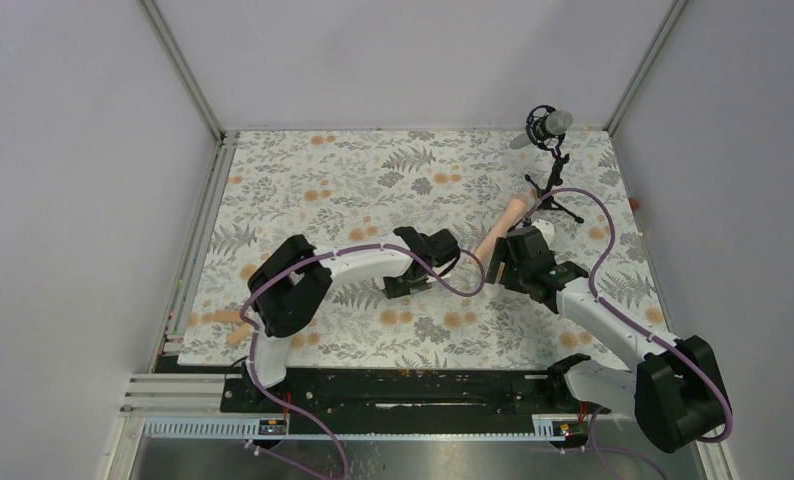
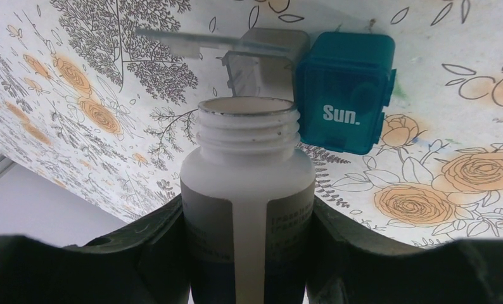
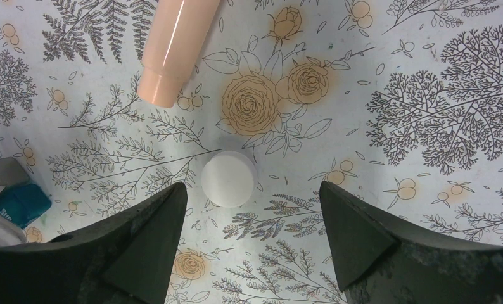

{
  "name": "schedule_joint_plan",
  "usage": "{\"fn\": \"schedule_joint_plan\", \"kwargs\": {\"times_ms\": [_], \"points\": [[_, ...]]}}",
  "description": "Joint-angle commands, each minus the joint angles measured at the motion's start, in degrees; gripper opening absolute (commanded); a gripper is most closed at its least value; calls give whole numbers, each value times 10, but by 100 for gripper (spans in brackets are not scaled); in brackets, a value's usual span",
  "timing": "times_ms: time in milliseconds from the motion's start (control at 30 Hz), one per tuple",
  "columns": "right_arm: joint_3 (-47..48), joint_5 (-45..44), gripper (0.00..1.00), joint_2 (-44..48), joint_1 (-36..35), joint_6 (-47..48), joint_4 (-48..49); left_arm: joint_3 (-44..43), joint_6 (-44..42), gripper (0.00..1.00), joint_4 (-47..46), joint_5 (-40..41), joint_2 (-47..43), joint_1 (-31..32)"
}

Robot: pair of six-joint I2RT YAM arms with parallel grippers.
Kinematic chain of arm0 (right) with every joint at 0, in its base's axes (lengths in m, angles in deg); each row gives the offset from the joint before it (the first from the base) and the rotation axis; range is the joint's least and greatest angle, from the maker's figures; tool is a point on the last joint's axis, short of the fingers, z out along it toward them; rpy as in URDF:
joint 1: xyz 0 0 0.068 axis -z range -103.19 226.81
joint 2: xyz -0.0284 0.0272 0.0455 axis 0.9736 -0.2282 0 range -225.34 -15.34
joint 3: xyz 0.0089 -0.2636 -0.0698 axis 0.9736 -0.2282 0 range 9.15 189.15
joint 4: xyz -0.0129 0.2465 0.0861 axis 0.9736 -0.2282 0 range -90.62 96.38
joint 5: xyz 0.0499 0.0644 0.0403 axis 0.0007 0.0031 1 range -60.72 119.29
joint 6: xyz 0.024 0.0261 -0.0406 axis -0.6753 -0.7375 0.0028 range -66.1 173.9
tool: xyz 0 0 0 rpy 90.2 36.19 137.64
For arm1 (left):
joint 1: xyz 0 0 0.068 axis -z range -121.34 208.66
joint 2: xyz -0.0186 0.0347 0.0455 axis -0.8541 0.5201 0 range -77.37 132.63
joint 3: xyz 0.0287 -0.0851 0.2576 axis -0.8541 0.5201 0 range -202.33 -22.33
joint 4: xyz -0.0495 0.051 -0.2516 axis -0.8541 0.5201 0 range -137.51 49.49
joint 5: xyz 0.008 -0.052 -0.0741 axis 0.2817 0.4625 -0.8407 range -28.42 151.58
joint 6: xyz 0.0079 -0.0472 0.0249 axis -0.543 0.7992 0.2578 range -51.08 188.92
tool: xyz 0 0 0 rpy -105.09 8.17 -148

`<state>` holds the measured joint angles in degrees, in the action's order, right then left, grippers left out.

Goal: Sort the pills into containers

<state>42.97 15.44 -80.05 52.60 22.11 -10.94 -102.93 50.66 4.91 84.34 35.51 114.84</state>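
- The left gripper (image 2: 248, 218) was clamped on the white bottle (image 2: 249, 158), with one finger pressed to each side of its dark-labelled body.
- The bottle was uncapped. Its threaded neck was bare and its open mouth pointed toward 12 o'clock in the left wrist view.
- The teal box (image 2: 344, 88), marked "Sun.", sat on the floral table cover (image 2: 439, 190) at 3 o'clock from the bottle's mouth, just beside the neck. Whether the two touched could not be told.
- A clear plastic piece (image 2: 261, 47) lay at the box's 9 o'clock, behind the bottle's mouth.
- The right gripper (image 3: 252, 190) had its fingers spread wide and held nothing.
- A white cap (image 3: 229, 178) lay flat on the cover between those fingers and touched neither of them.
- A peach tube (image 3: 176, 44) lay at 11 o'clock from the cap, apart from it.
- In the right wrist view the teal box showed at the 8 o'clock edge.
- From above, the two grippers were near each other around the middle of the table, the left one at 9 o'clock from the right.
- The black microphone (image 1: 546, 125) stood on its tripod at 1 o'clock from the right gripper, near the far edge.
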Motion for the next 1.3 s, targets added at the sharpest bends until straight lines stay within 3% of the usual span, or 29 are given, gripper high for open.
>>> {"fn": "schedule_joint_plan", "kwargs": {"times_ms": [0, 1267], "points": [[1, 5, 84, -1, 6, 2, 7, -19, -5, 0, 21, 22, 9, 3], [-5, 12, 84, -1, 7, 1, 15, -46, -13, 0, 51, 40, 26, 5]]}}
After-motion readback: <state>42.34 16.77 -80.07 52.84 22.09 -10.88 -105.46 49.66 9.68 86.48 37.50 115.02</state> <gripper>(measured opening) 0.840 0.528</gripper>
